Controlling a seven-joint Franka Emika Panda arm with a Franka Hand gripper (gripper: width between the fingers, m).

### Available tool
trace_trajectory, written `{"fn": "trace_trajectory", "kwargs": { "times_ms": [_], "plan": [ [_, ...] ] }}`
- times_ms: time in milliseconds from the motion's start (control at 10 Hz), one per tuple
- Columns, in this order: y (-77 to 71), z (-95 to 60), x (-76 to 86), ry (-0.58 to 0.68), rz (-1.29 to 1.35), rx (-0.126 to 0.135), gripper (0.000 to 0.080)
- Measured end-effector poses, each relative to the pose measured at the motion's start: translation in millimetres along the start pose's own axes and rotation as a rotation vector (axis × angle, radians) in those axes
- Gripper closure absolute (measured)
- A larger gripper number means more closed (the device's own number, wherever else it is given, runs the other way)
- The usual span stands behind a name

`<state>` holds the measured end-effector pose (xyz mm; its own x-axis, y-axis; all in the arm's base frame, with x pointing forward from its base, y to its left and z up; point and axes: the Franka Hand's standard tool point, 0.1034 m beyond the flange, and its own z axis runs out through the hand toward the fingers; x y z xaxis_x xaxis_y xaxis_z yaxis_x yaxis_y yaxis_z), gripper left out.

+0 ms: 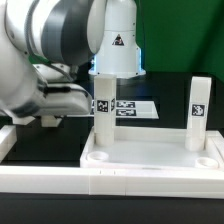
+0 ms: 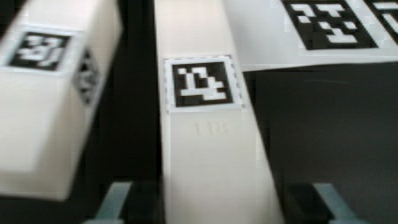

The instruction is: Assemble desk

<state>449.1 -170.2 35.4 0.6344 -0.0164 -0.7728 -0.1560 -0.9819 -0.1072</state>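
The white desk tabletop [image 1: 150, 162] lies flat at the front of the exterior view. Two white legs stand upright in it: one at the exterior view's left [image 1: 102, 112] and one at its right [image 1: 198, 112], each with a square tag. My gripper [image 1: 87, 100] reaches in at a slant from the left to a separate white part at the far left. In the wrist view that part [image 2: 201, 110] runs between my fingers [image 2: 119, 200]. The gripper [image 2: 222, 198] is closed on this part. Another white tagged part [image 2: 50, 90] lies beside it.
The marker board [image 1: 132, 106] lies on the black table behind the legs and shows in the wrist view [image 2: 329, 30]. A long white rail [image 1: 30, 168] borders the front left. The arm's grey body [image 1: 40, 60] fills the upper left.
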Motion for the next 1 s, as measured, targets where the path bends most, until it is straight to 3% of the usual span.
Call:
{"fn": "trace_trajectory", "kwargs": {
  "times_ms": [200, 300, 700, 800, 900, 1000],
  "plan": [
    [-7.0, -33.1, -11.5, 0.010, -0.028, -0.018, 0.0505],
    [-11.7, -48.3, -12.3, 0.013, -0.042, -0.043, 0.0505],
    [-7.1, -45.7, -6.0, 0.033, -0.038, -0.049, 0.0505],
    [-13.0, -54.3, -9.8, 0.030, -0.045, -0.052, 0.0505],
    [-19.9, -72.6, -6.3, 0.112, -0.055, -0.059, 0.0505],
    [-23.0, -89.2, -13.7, 0.156, -0.048, -0.053, 0.0505]
  ]
}}
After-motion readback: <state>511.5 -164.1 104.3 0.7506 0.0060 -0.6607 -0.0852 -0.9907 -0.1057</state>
